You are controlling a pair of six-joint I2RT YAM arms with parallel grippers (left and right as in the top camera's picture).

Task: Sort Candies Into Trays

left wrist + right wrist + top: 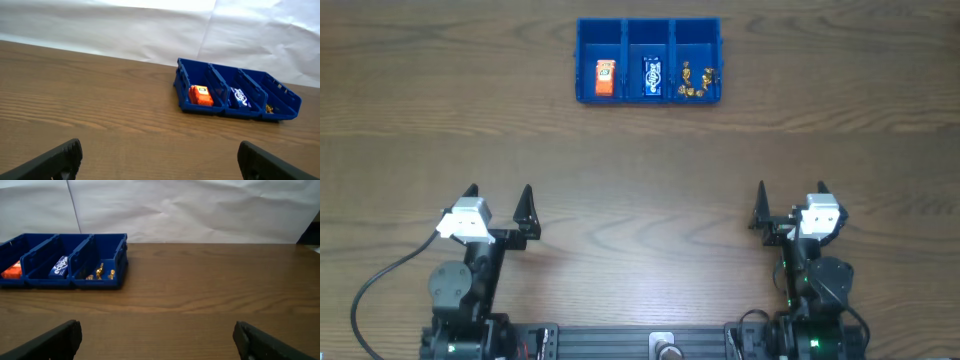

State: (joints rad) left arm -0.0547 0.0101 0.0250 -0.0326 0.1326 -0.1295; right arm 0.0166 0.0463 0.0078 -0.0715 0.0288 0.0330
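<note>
my left gripper (498, 195) and right gripper (791, 192) are hanging wide open, holding nothing.
one blue tray (582, 40) is sitting far up the worktop (640, 170), holding one orange candy (605, 77) left, one blue-wrapped candy (652, 77) middle, gold candies (697, 82) right, too small to count.

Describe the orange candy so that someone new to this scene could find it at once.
On the wooden table, far from the robot, stands a blue tray with three compartments side by side. The orange candy lies alone in the compartment at the robot's left end. It is a single orange block, while the middle holds a blue packet and the right end small gold candies.
</note>
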